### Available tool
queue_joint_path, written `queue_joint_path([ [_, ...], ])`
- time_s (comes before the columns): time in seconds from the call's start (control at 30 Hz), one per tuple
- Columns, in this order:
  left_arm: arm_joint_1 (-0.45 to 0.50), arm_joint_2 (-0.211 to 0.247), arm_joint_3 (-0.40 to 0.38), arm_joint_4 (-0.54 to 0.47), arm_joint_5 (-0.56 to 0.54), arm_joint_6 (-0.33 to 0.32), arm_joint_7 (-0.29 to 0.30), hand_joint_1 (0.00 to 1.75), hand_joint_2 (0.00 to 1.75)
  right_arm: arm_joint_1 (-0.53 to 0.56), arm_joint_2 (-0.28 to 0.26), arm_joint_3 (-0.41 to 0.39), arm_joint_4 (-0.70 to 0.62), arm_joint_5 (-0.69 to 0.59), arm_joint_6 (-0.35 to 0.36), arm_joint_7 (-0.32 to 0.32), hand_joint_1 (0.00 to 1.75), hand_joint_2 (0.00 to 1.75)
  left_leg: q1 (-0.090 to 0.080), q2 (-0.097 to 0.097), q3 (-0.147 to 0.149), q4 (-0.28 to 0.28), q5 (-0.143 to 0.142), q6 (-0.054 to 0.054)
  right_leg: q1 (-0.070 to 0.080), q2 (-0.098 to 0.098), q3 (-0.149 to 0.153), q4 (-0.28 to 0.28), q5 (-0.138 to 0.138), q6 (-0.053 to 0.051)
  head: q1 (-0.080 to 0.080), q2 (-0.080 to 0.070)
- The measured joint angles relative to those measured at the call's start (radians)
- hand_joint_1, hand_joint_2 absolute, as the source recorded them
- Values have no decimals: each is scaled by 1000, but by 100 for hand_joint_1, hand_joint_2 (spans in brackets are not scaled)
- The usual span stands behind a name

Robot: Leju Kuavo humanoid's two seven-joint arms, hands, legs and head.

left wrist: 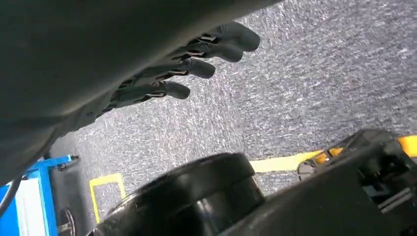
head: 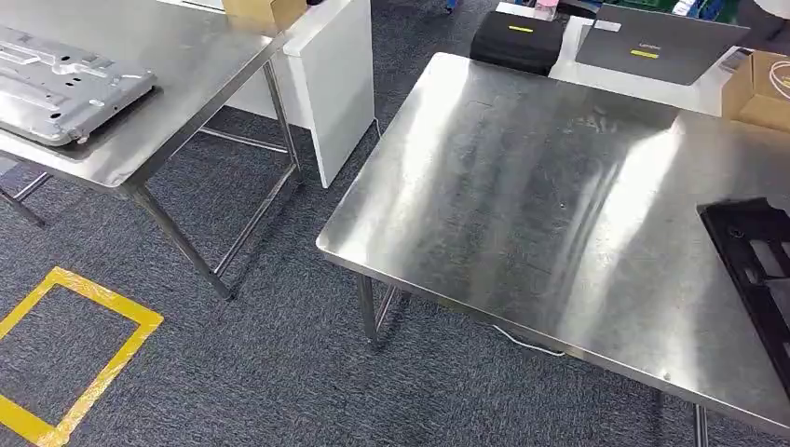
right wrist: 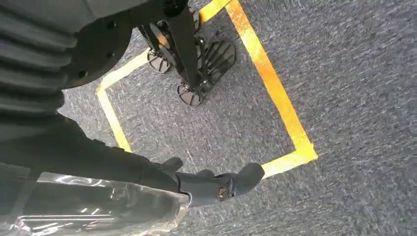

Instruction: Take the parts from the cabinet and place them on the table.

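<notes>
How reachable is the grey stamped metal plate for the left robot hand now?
Probably not yet: the left robot hand hangs over carpet, and the grey stamped metal plate lies across a floor gap on the left steel table.

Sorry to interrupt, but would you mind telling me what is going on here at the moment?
The robot stands facing a steel table, whose near surface is bare apart from a black tray at its right edge. Its right hand hangs over the carpet and holds nothing. The left hand hangs with nothing in it, fingers apart. A grey metal plate lies on a second table to the left. Neither hand holds a part.
</notes>
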Motion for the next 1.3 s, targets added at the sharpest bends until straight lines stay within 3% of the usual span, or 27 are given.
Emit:
queue_joint_path([
  [0.07, 0, 0, -1, 0, -3, -1, -4, 0, 0, 0, -2, 2, 0, -2, -2, -7, 0, 0, 0, 0, 0, 0, 0, 0, 0, 0, 0, 0, 0, 0, 0, 0],
  [0.1, 0, 0, -1, 0, -3, -2, -5, 0, 0, 0, -1, 3, 0, -3, -3, -9, 0, 0, -7, 0, -4, 7, -6, 10, -11, -1, 5, -12, 7, 11, -2, 0],
  [0.17, 0, 0, -1, 0, -6, -4, -11, 0, 0, 0, 1, 6, 0, -3, -8, -19, 0, 0, 14, -6, 16, -28, 12, 22, 2, -4, 7, -13, 6, 14, -3, 0],
  [0.2, 0, -1, -2, 0, -6, -6, -15, 0, 0, 0, -1, 7, 0, -3, -10, -21, 0, 0, 16, -7, 22, -35, 14, 22, 0, -2, 3, 7, -9, 8, -1, 0],
  [0.23, -1, -1, -2, 0, -7, -6, -17, 0, 0, 0, -1, 7, 0, -3, -11, -22, 0, 0, 18, -8, 21, -36, 18, 29, 3, 2, -29, 75, -49, -8, -1, 0],
  [0.3, 1, -1, -2, 0, -7, -10, -18, 0, 0, 1, -3, 7, 0, -3, -11, -22, 0, 0, 17, -16, 18, -35, 18, 28, 3, 4, -108, 241, -123, -25, 3, 0],
  [0.37, 2, -1, -2, 0, -7, -12, -18, 0, 0, 5, -5, 8, 0, -2, -11, -22, 0, 0, 17, -29, 16, -35, 20, 25, 7, 6, -142, 314, -141, -19, 5, 0],
  [0.4, 2, -1, -2, 0, -5, -16, -18, 0, 0, 7, -6, 10, 0, -2, -11, -22, 0, 0, 17, -39, 15, -34, 21, 23, 8, 7, -116, 272, -121, -11, 6, 0],
  [0.47, 2, -1, -2, 0, -4, -18, -19, 0, 0, 5, -10, 15, 0, 3, -11, -22, 0, 0, 17, -61, 15, -31, 23, 15, 7, 23, -10, 82, -56, 5, 6, 0],
  [0.5, 1, -1, -2, 0, -3, -18, -21, 0, 0, 5, -11, 18, 0, 5, -11, -22, 0, 0, 17, -70, 12, -24, 22, 9, 1, 60, 36, -1, -41, 5, 6, 0],
  [0.53, 2, 0, -2, 0, -2, -18, -21, 0, 0, 4, -10, 18, 0, 7, -11, -21, 0, 0, 7, -77, 8, -15, 15, -1, 8, 68, 36, -7, -35, -10, 5, 0],
  [0.57, 1, 0, -1, 0, 0, -18, -23, 0, 0, 4, -10, 19, 1, 8, -11, -20, 0, 0, 10, -82, 8, -14, 13, -6, 8, 54, 35, -6, -34, -25, 0, 0],
  [0.63, 3, 0, -2, 0, 2, -18, -23, 0, 0, 2, -11, 21, 1, 9, -11, -20, 0, 0, 16, -91, 5, -14, 14, -13, 14, 45, 46, -5, -33, -37, 0, 0],
  [0.67, 4, 0, -1, 0, 2, -18, -23, 0, 0, 1, -9, 22, 2, 9, -11, -20, 0, 0, 20, -92, 1, -5, 13, -17, -4, 36, 46, -8, -26, -46, 0, 0],
  [0.7, 4, 1, -1, 0, 2, -18, -23, 0, 0, 0, -5, 22, 4, 10, -11, -19, 0, 0, 20, -61, -6, 13, -1, -26, 2, 30, 48, -9, -26, -48, -1, 0],
  [0.73, 4, 1, -1, 0, 2, -18, -23, 0, 0, 4, -6, 22, 4, 10, -11, -19, 0, 0, 25, -31, -29, 66, -38, -39, 3, 21, 51, -9, -27, -58, -16, 0],
  [0.8, 2, 1, -1, 0, 2, -18, -23, 0, 0, 9, -8, 22, 4, 10, -11, -19, 0, 0, 39, -9, -104, 217, -112, -54, 9, 0, 52, -8, -30, -61, -17, 0],
  [0.83, 3, 2, -1, 0, 2, -18, -23, 0, 0, 10, -10, 22, 4, 10, -11, -19, 0, 0, 45, -4, -141, 285, -135, -59, 10, -11, 52, -8, -32, -63, -17, 0],
  [0.87, 5, 2, -1, 0, 3, -18, -24, 0, 0, 9, -11, 22, 4, 11, -11, -19, 0, 0, 50, -1, -158, 312, -133, -62, 10, -22, 52, -8, -34, -64, -17, 0],
  [0.9, 5, 2, -1, 0, 4, -18, -26, 0, 0, 9, -11, 22, 4, 13, -11, -19, 0, 0, 53, 1, -150, 289, -111, -63, 11, -31, 54, -8, -35, -65, -17, 0],
  [0.93, 5, 2, -1, 0, 4, -18, -28, 0, 0, 9, -11, 23, 4, 14, -10, -19, 0, 0, 54, 4, -118, 223, -70, -61, 11, -41, 58, -8, -38, -63, -18, 0],
  [1.0, 4, 2, -1, 0, 3, -20, -35, 0, 0, 7, -10, 23, 6, 15, -10, -18, 0, 0, 51, 26, -22, 46, 7, -47, 11, -49, 66, -9, -43, -57, -18, 0],
  [1.03, 2, 3, -2, 0, 0, -21, -36, 0, 0, 6, -8, 24, 9, 15, -10, -18, 0, 0, 45, 40, 1, 6, 1, -41, 14, -53, 66, -9, -46, -52, -15, 0],
  [1.17, 4, 7, -5, 0, -13, -21, -40, 0, 0, 1, -6, 24, 9, 3, -3, -26, 0, 0, 32, 30, -5, -3, 1, -21, 18, -64, 70, -20, -45, -31, -20, 0],
  [1.2, 4, 7, -7, 0, -14, -21, -41, 0, 0, 1, -6, 24, 9, -4, -3, -29, 0, 0, 48, 22, 13, -27, 16, -14, 21, -49, 63, -10, -53, -27, -16, 0],
  [1.23, 2, 7, -9, 0, -15, -21, -42, 0, 0, 2, -8, 23, 9, -5, -3, -32, 0, 0, 43, 19, 16, -33, 18, -9, 20, -22, 48, 24, -70, -31, -13, 0],
  [1.3, -1, 7, -16, 0, -18, -21, -43, 0, 0, 7, -10, 23, 10, -8, -3, -34, 0, 0, 39, 11, 15, -32, 18, -4, 17, 0, -37, 185, -139, -48, -10, 0],
])
